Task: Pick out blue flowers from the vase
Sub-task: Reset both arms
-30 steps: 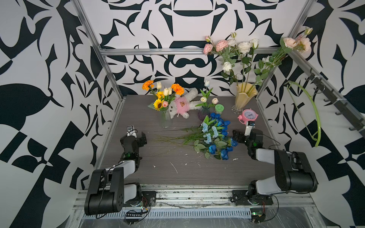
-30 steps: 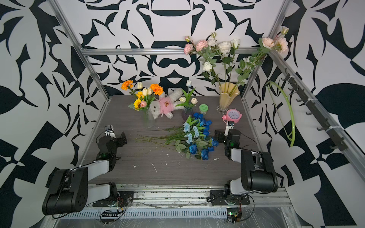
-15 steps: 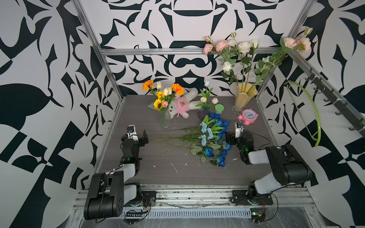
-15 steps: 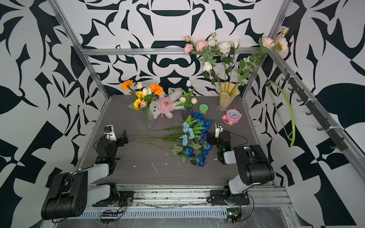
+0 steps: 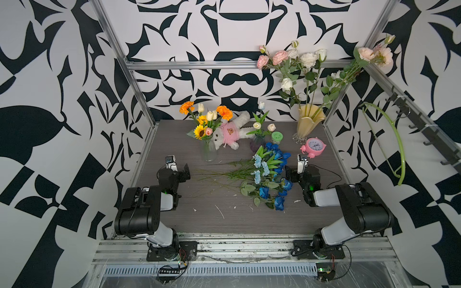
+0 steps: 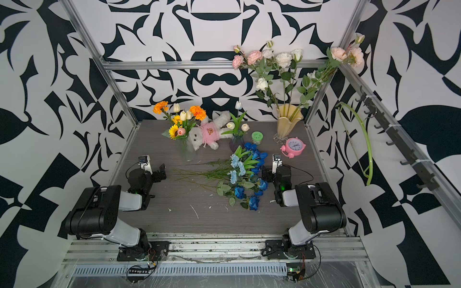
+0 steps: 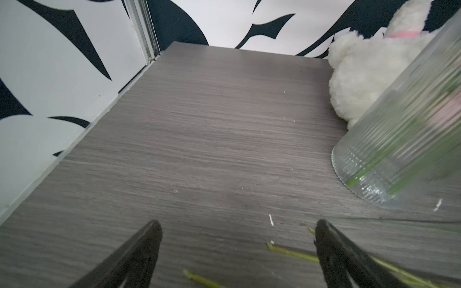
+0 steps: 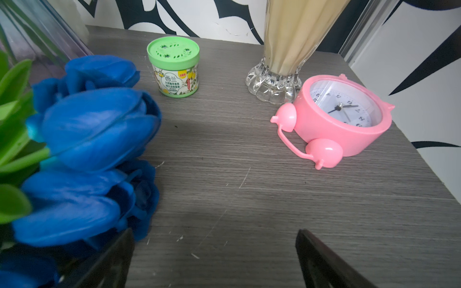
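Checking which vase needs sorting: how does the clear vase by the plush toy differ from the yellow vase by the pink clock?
The clear vase is see-through ribbed glass; the yellow vase is opaque and fluted, on a clear foot. The clear vase holds short, mostly orange, yellow and white blooms; the yellow vase holds tall pink and white roses. Both stand upright, and neither shows blue; the blue flowers lie on the table.

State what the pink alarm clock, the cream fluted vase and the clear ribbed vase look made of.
Pink round alarm clock: likely moulded plastic, glossy, with highlights on its bells and a clear face cover.
Cream fluted vase: probably glass, milky body on a clear, sparkling lobed foot.
Clear ribbed vase: glass or clear plastic, cannot tell; green stems show through its fine ribs.
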Available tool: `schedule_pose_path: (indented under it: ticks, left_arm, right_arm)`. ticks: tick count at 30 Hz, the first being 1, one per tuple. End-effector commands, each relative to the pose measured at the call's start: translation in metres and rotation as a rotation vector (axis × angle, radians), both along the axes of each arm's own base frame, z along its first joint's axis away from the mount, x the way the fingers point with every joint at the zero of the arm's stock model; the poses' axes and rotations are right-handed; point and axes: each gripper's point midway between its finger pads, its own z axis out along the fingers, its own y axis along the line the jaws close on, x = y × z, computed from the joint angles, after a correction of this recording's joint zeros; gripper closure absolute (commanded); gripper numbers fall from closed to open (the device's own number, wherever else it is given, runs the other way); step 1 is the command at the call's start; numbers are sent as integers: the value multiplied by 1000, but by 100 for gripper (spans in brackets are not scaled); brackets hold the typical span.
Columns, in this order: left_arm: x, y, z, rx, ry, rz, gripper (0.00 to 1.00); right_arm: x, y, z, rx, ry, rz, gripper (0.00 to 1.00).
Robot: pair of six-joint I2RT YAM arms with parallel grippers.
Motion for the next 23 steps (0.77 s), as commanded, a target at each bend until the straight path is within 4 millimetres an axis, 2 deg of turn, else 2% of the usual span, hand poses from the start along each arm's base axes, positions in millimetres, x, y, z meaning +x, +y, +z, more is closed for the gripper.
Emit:
schedule_pose_path:
  ticks: [1, 3, 23]
  left_arm:
    - [12, 0, 4, -25, 31, -17, 1]
    - [14, 8, 5, -42, 25, 19, 1]
    - [13, 9, 5, -45, 30, 24, 1]
  right_arm:
    - [9, -2, 15, -4, -48, -18, 0]
    - [9, -2, 15, -4, -46, -17, 0]
    - [12, -3, 14, 6, -38, -20, 0]
